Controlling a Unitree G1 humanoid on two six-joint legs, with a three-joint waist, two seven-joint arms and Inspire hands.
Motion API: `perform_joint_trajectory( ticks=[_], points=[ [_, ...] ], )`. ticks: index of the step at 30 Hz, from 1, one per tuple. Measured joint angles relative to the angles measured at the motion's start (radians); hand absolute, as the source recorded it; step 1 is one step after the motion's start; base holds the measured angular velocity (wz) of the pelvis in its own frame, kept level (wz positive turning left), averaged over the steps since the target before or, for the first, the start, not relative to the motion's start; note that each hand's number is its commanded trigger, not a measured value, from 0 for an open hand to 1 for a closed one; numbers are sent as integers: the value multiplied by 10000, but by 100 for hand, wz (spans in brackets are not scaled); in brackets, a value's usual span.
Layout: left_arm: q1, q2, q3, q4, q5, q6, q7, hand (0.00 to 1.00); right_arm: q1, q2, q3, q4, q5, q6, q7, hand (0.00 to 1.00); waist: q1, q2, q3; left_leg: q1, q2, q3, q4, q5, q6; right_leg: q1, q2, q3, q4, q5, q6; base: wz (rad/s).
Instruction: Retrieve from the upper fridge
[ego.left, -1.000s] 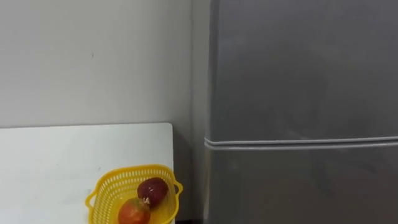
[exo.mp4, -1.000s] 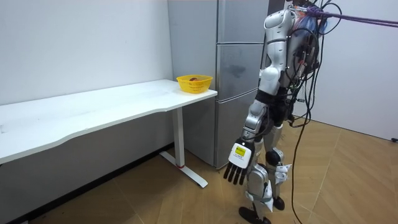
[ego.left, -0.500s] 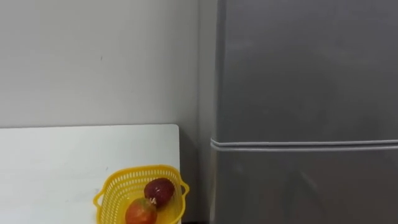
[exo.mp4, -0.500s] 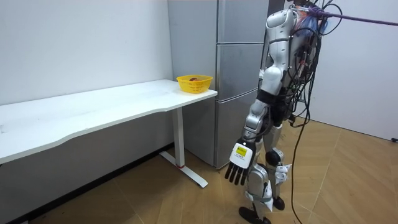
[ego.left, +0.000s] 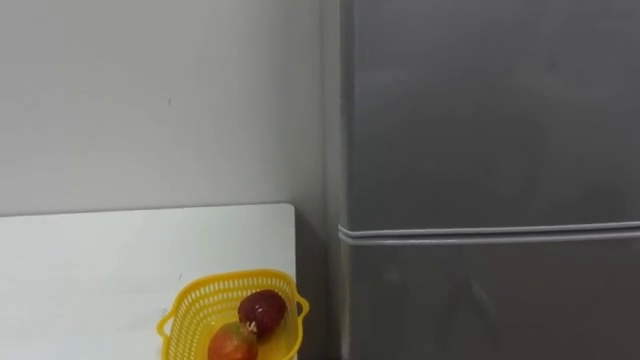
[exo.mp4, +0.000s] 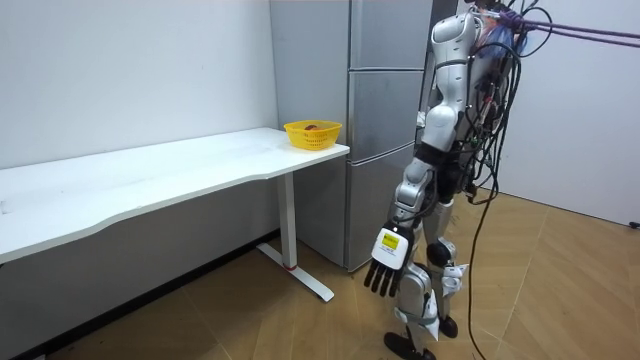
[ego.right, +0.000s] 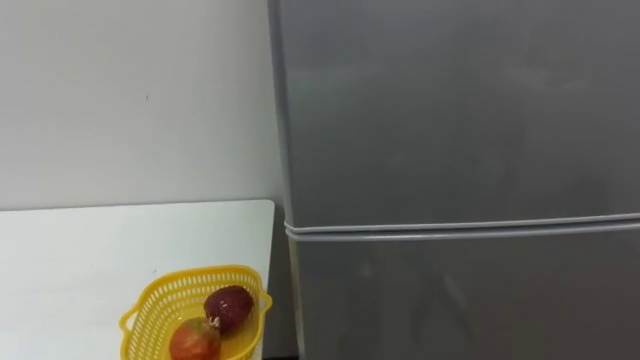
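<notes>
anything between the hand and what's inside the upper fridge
Yes: the upper fridge door is shut, right in front of the robot. The left hand hangs open beside its leg, nowhere near the door.

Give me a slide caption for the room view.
Robot stands before the closed fridge, left hand hanging open; yellow basket on the white table.

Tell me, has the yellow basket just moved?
No. In the room view the basket keeps its table corner by the fridge; the eye view's shift is the camera's.
</notes>
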Motion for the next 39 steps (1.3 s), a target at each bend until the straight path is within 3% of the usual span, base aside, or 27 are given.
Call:
perform_joint_trajectory(
  ticks=[6, 13, 21, 30, 39],
  points=[
    [-12, -54, -195, -3, 23, 84, 0, 0, 40, 29, 318, 282, -12, 252, 703, 0, 2, -10, 0, -8, -4, -1, 17, -20, 27, -12, 11, -18, 16, -11, 17, 0],
    [-41, -80, -193, -1, 35, 396, -56, 0, -6, 187, 584, 808, -8, 866, 2255, 0, 25, -108, -18, 18, -6, -4, 3, -20, 26, 32, 14, -14, 25, -12, 15, 0],
    [-121, -115, -639, 28, 655, 485, -282, 0, -185, 273, 994, 834, 159, 1278, 2721, 0, 18, -145, -13, -101, -34, -120, 56, -49, 47, 28, 11, -160, 19, -17, 26, 5],
    [-235, -119, -669, 156, 1190, 527, -490, 0, -305, 117, 1151, 900, 206, 1282, 2948, 0, 79, -24, -7, -281, -151, -519, 257, -71, 51, 44, -21, -460, 23, -58, 32, 10],
    [-290, -139, -667, 82, 1511, 588, -517, 0, -392, 40, 1457, 1249, 213, 1290, 3081, 0, 260, -65, -6, -223, -155, -564, 231, -73, 47, 71, -26, -464, 25, -123, 21, 0]
  ],
)
